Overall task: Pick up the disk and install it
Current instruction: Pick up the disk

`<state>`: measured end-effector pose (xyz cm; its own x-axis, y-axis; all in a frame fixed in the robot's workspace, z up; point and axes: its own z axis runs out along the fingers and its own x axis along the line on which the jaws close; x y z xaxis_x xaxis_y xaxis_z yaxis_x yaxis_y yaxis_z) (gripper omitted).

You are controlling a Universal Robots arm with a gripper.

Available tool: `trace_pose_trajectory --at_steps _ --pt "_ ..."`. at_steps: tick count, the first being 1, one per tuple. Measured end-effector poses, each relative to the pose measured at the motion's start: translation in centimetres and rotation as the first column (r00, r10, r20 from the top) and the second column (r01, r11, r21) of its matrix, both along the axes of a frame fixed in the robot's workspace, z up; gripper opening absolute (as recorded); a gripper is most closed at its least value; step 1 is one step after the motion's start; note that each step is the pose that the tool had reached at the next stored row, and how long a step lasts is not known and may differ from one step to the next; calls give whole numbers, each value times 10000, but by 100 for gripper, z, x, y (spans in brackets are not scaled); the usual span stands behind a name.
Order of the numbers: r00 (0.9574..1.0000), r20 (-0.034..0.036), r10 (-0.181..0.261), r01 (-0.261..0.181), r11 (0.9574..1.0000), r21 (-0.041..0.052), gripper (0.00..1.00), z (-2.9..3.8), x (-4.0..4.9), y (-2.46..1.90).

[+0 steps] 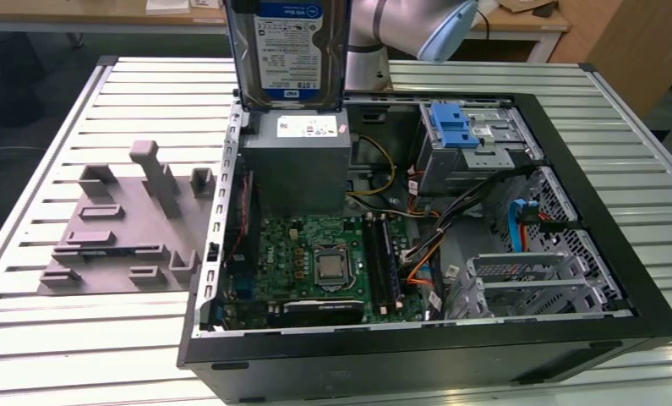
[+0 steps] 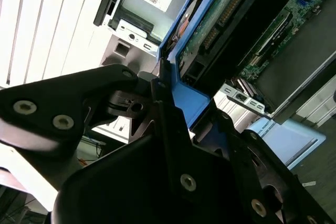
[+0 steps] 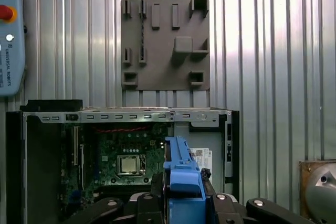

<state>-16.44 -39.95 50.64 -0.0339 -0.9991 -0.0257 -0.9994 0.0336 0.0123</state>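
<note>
The disk [image 1: 296, 51], a silver hard drive with a white-and-blue label in a blue plastic caddy, hangs upright above the back of the open computer case [image 1: 426, 351], over the grey power-supply box [image 1: 296, 161]. Its top runs out of the exterior view. In both wrist views my gripper [image 2: 163, 85] is shut on the blue caddy edge [image 3: 181, 174], its black fingers on either side. The drive's green circuit board [image 2: 220, 19] faces the second wrist camera.
Inside the case lie the green motherboard [image 1: 313, 262] and a silver drive cage with a blue latch [image 1: 471, 139]. A grey fixture plate [image 1: 116, 228] with raised blocks sits on the slatted table at the exterior view's left. A pendant [image 3: 9, 35] is beside the table.
</note>
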Motion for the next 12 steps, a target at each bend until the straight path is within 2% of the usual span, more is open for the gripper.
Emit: trace_pose_trajectory --at_steps 7,8,10,12 --pt "10000 0 0 0 10000 0 36 -1 124 -5" --pt "10000 0 -1 1 10000 0 36 -2 139 -81" --pt "10000 0 0 0 10000 0 36 -2 140 -127" --pt "10000 1 0 0 10000 1 36 -3 140 -146"
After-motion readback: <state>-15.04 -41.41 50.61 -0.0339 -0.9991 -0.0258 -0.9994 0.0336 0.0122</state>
